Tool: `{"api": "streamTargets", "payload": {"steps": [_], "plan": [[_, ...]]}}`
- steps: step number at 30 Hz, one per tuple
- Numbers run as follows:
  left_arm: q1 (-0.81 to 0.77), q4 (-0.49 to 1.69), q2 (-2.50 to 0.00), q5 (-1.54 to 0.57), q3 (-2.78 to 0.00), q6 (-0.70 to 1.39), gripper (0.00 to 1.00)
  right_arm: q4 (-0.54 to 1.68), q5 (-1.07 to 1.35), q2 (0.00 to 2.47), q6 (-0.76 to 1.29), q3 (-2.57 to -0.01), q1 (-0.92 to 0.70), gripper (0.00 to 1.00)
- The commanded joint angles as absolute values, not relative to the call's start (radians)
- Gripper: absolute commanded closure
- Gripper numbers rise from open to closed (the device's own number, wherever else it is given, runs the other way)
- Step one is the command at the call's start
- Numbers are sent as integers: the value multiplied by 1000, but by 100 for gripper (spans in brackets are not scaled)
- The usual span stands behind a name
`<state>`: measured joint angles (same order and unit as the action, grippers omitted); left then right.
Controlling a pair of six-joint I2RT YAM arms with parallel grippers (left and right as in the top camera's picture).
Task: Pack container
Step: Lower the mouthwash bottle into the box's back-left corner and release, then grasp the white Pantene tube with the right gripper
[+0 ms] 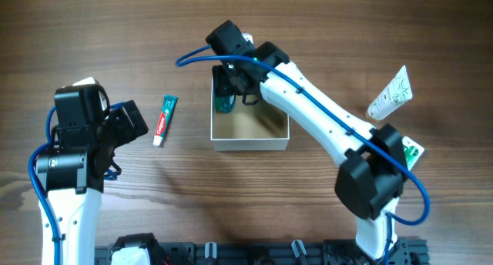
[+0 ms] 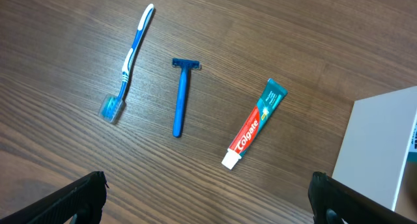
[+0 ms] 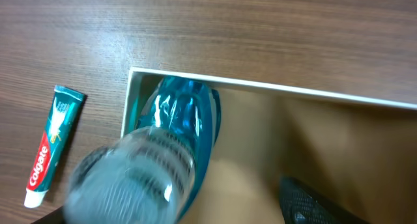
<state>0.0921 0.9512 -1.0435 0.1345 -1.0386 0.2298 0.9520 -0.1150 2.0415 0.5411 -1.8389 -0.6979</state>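
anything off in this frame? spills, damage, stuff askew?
No spills or damage visible. One oddity: the teal bottle stands upright in a corner of the container, cap end up, rather than lying flat.

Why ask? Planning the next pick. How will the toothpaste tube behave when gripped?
The toothpaste tube lies flat with a crimped end, so probably won't roll. It looks small and soft-walled: likely light, denting under the jaws.
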Motion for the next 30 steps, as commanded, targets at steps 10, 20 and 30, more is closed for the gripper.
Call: {"api": "streamTargets", "payload": {"steps": [10, 20, 30], "plan": [[97, 951, -1044, 155, -1061, 218, 0, 1271, -228, 1488, 435, -1851, -297, 2], [97, 947, -1044, 155, -1061, 218, 0, 1236, -55, 1483, 98, -1620, 155, 0], [97, 947, -1044, 147, -1061, 218, 0, 886, -9, 1496, 3, -1261, 183, 1]]}}
